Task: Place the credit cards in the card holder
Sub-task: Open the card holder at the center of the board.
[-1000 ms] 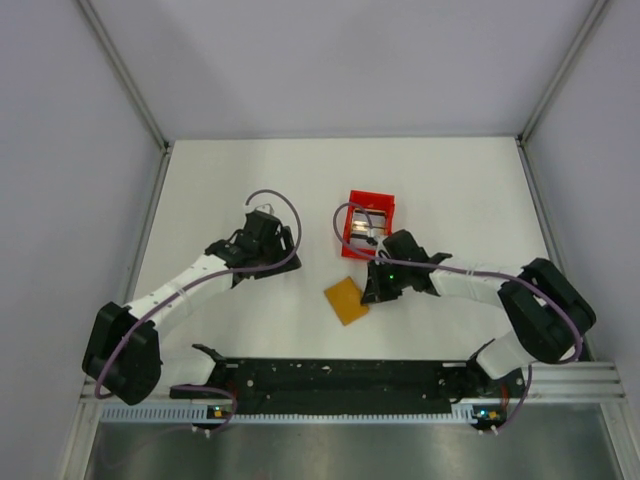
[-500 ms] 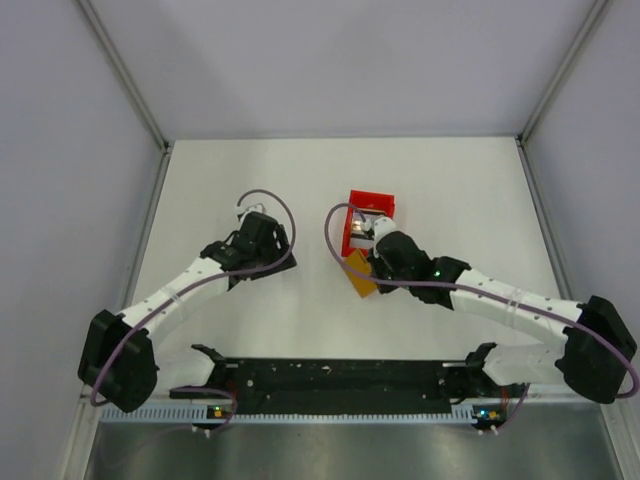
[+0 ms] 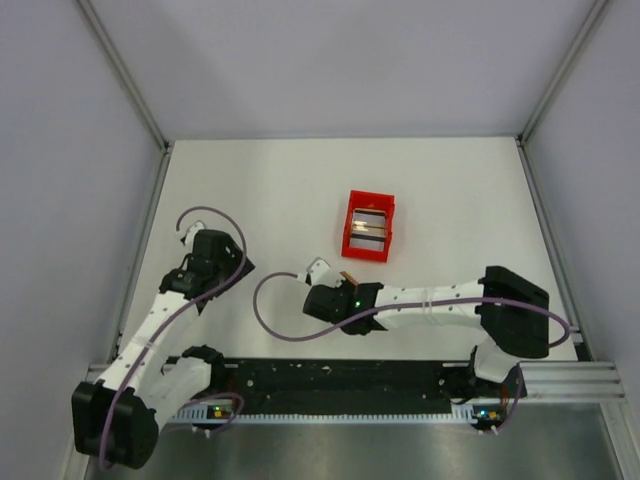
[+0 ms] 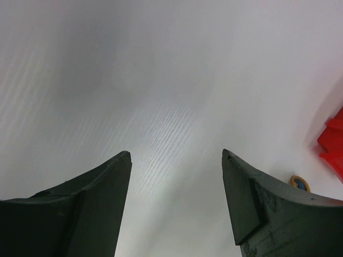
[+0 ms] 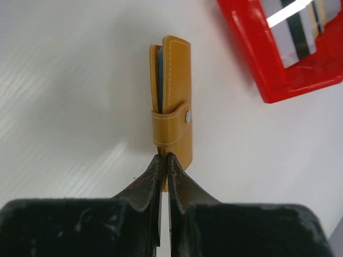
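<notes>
The orange-brown card holder [image 5: 172, 96] is pinched at its near end by my right gripper [image 5: 164, 156] and stands edge-on over the white table. A light blue card edge [image 5: 157, 72] shows inside it. In the top view only a bit of the card holder [image 3: 348, 279] shows at the right gripper [image 3: 343, 288], near the table's middle front. A grey-white card with dark stripes [image 5: 293, 29] lies in the red tray [image 3: 352, 245]. My left gripper [image 4: 176, 155] is open and empty over bare table, at the left in the top view [image 3: 225, 268].
The red raised-rim tray [image 5: 252, 59] sits just ahead and right of the held card holder; its corner shows in the left wrist view [image 4: 333, 142]. Side walls enclose the table. The right arm's purple cable [image 3: 275, 310] loops near the front rail.
My right gripper has lifted and turned the card holder, almost in place, just in front of the red tray. My left arm has drawn back to the left.
</notes>
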{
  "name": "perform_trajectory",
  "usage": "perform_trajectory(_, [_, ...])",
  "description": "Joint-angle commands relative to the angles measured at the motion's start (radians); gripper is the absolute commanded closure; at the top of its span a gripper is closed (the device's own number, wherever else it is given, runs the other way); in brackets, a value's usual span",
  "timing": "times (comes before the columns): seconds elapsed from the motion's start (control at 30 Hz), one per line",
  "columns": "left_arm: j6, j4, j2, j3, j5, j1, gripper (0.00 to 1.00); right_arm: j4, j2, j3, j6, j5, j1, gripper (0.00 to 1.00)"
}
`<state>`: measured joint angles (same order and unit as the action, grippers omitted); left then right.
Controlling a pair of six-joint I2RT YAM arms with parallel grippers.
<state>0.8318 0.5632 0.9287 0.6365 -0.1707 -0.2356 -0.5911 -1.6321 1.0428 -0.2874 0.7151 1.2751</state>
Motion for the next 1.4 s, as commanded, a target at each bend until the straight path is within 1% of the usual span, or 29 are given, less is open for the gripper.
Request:
perform_trajectory(0.0, [-0.002,0.032,-0.042,0.005,-0.027,0.027,0.27,-0.007,-0.046,0.040,-0.053,-0.124,0.070,1.00])
perform_trajectory(0.07, [-0.008,0.043,-0.053,0.003,-0.033,0.041,0.27,-0.001,-0.055,0.036,-0.073,-0.173,0.092,1.00])
perform_trajectory(0.13, [-0.017,0.043,-0.062,-0.003,-0.021,0.054,0.27,0.014,-0.051,0.011,-0.099,-0.239,0.092,0.93])
perform_trajectory(0.2, [-0.037,0.029,-0.065,-0.003,0.005,0.056,0.27,0.022,-0.013,-0.021,-0.114,-0.270,0.092,0.77])
perform_trajectory(0.27, [-0.077,0.000,-0.064,-0.006,0.057,0.056,0.26,0.025,0.061,-0.055,-0.133,-0.276,0.090,0.61])
perform_trajectory(0.3, [-0.103,-0.028,-0.056,-0.006,0.092,0.056,0.25,0.031,0.110,-0.070,-0.139,-0.284,0.084,0.53])
perform_trajectory(0.33, [-0.158,-0.049,-0.050,-0.005,0.149,0.056,0.16,0.043,0.151,-0.088,-0.137,-0.324,0.073,0.49])
perform_trajectory(0.37, [-0.164,-0.058,-0.041,0.006,0.204,0.053,0.11,0.043,0.197,-0.105,-0.160,-0.331,0.057,0.49])
perform_trajectory(0.43, [-0.201,-0.139,-0.030,-0.004,0.314,0.036,0.06,0.056,0.294,-0.160,-0.223,-0.386,0.014,0.47])
perform_trajectory(0.5, [-0.204,-0.227,0.001,-0.009,0.393,0.007,0.07,0.083,0.400,-0.255,-0.313,-0.497,-0.077,0.46])
perform_trajectory(0.57, [-0.210,-0.284,0.051,0.003,0.416,-0.056,0.08,0.141,0.471,-0.349,-0.386,-0.624,-0.185,0.45])
perform_trajectory(0.6, [-0.217,-0.299,0.088,0.014,0.422,-0.089,0.08,0.187,0.498,-0.390,-0.401,-0.685,-0.235,0.43])
perform_trajectory(0.63, [-0.224,-0.312,0.129,0.032,0.430,-0.126,0.08,0.203,0.520,-0.417,-0.418,-0.710,-0.267,0.41])
perform_trajectory(0.73, [-0.240,-0.364,0.254,0.063,0.488,-0.214,0.08,0.230,0.548,-0.457,-0.461,-0.851,-0.394,0.40])
perform_trajectory(0.8, [-0.247,-0.410,0.326,0.071,0.540,-0.252,0.10,0.284,0.537,-0.480,-0.493,-0.940,-0.445,0.40])
perform_trajectory(0.87, [-0.252,-0.439,0.379,0.072,0.569,-0.274,0.12,0.322,0.505,-0.480,-0.516,-1.011,-0.464,0.40])
perform_trajectory(1.03, [-0.266,-0.522,0.505,0.078,0.674,-0.306,0.15,0.349,0.411,-0.458,-0.568,-1.042,-0.480,0.39])
perform_trajectory(1.17, [-0.252,-0.548,0.570,0.092,0.682,-0.343,0.19,0.361,0.365,-0.454,-0.569,-1.048,-0.523,0.39])
perform_trajectory(1.27, [-0.240,-0.554,0.591,0.089,0.683,-0.363,0.23,0.413,0.325,-0.454,-0.561,-1.072,-0.557,0.39])
perform_trajectory(1.3, [-0.234,-0.583,0.598,0.086,0.689,-0.367,0.26,0.436,0.310,-0.446,-0.559,-1.079,-0.562,0.39])
perform_trajectory(1.37, [-0.224,-0.586,0.613,0.083,0.694,-0.380,0.33,0.450,0.272,-0.417,-0.543,-1.080,-0.566,0.40])
